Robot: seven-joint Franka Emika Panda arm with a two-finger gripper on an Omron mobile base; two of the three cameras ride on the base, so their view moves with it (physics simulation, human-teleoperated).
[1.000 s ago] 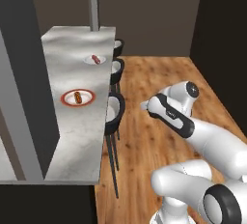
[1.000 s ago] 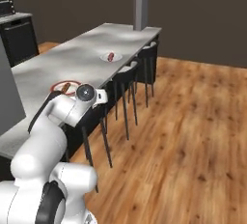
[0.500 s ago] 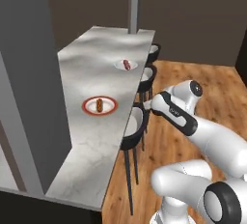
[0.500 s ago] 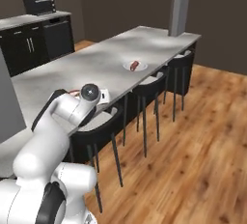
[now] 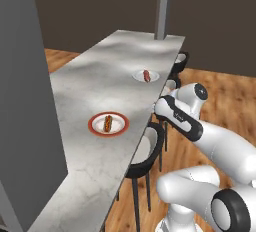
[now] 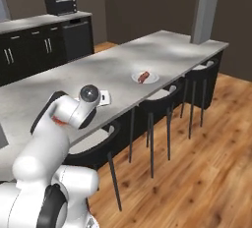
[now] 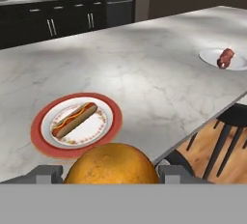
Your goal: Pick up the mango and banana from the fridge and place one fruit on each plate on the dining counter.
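Left base view: I count two plates on the dining counter (image 5: 95, 81); red-rimmed plate (image 5: 108, 124) near its stool-side edge, white plate (image 5: 146, 76) at 1 o'clock beyond.
Right base view: three stools (image 6: 162, 97); open wood floor (image 6: 197, 163) at 4 o'clock.
Hand view: gripper (image 7: 112, 174) clamped on one mango (image 7: 112, 167), at the red-rimmed plate's 5 o'clock; no writing legible.

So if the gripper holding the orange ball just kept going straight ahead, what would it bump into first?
Probably the red-rimmed plate with the hot dog, lying just ahead of the gripper and its mango on the dining counter; depth is hard to judge.
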